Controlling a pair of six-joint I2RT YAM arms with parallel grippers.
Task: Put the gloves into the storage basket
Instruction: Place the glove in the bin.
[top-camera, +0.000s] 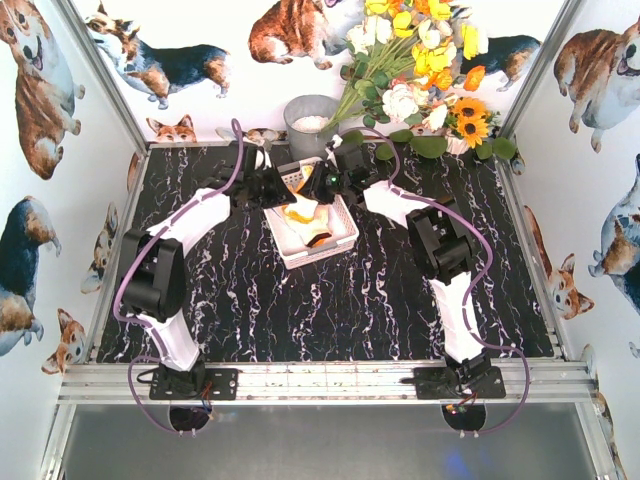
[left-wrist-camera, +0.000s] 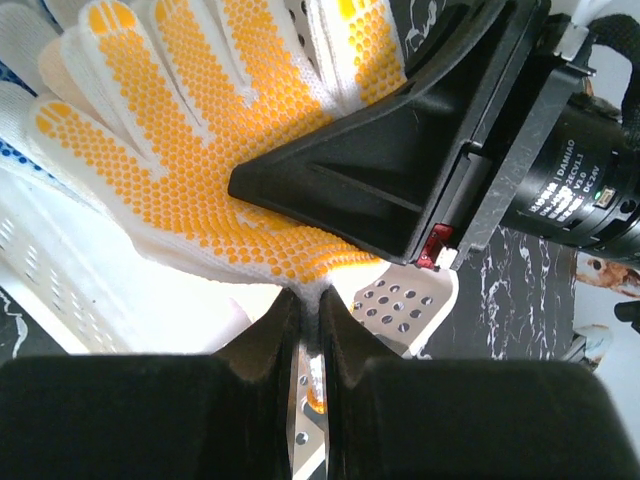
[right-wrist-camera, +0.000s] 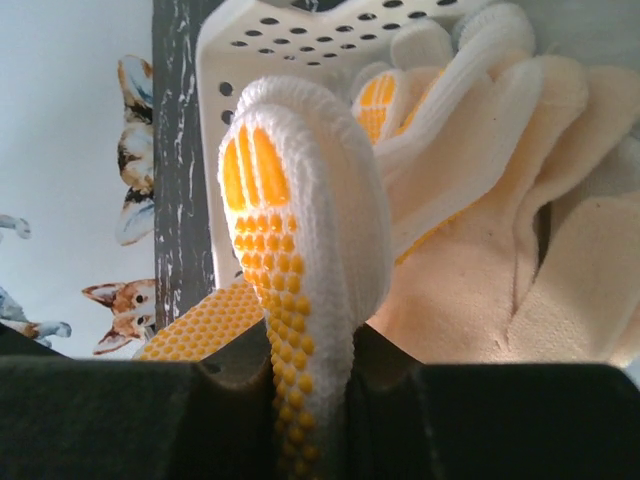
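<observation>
A white storage basket (top-camera: 318, 262) sits near the far edge of the tabletop (top-camera: 300, 320), at mid-width. Over it both grippers hold an orange-dotted glove (left-wrist-camera: 190, 150) — the left gripper (left-wrist-camera: 310, 300) pinched shut on its cuff edge, the right gripper (right-wrist-camera: 310, 362) clamped on one fingertip. Its length runs away from the left jaws, fingers spread. Beneath it, cream gloves (right-wrist-camera: 480, 270) lie partly hidden — a blue-dotted glove (left-wrist-camera: 12, 150) is cut off.

From above, both pairs of black jaws cover the far end of the white latticed plastic basket (top-camera: 343, 243). The gloves (top-camera: 303, 215) inside are too small to count. The left wrist view cuts the orange-dotted white knit glove (left-wrist-camera: 190, 150) off at its top edge, and the right jaws hide part of its palm.
</observation>
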